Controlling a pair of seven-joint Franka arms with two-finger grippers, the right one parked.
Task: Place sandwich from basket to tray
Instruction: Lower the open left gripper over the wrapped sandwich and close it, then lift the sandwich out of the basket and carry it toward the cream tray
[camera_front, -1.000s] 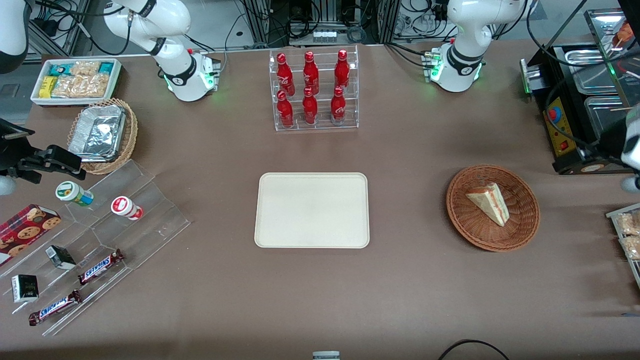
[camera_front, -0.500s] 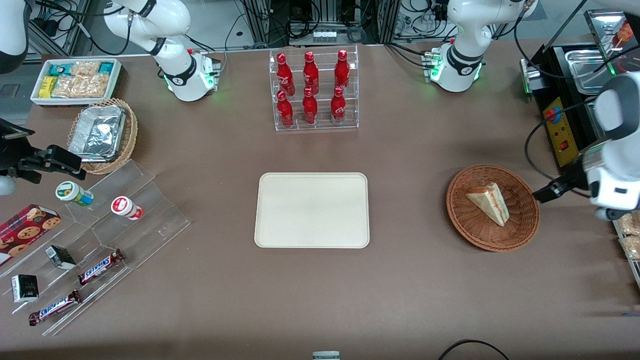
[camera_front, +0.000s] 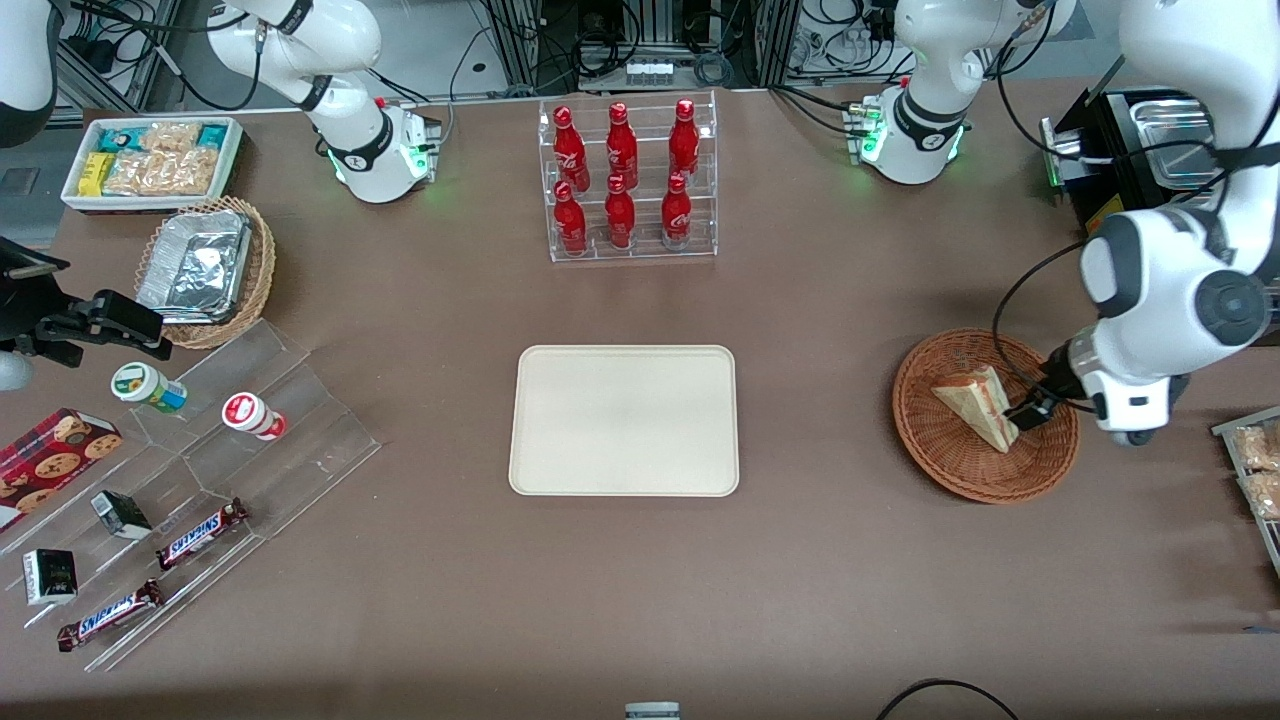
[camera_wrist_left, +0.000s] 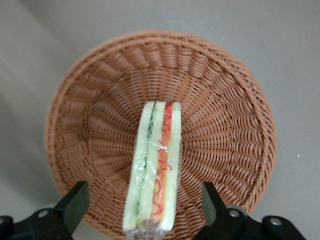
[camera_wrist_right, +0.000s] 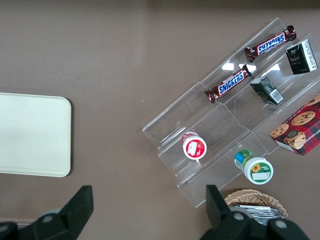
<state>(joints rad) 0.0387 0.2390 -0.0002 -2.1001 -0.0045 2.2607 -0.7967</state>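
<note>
Overhead, the tool hangs over the basket at the front view's right, fingers spread apart either side of the sandwich lying inside. Mid-frame, the tray sits on the brown worktop.

Basket is woven wicker, reddish-brown, ribbed & rough. Sandwich in it has soft matt bread under clear glossy film wrap. Gripper hangs over the basket, fingers wide apart, black matt plastic. Tray is smooth cream plastic w/ dull sheen. Tabletop looks matt brown, cloth-like. Bottles glossy red in a clear acrylic rack
</note>
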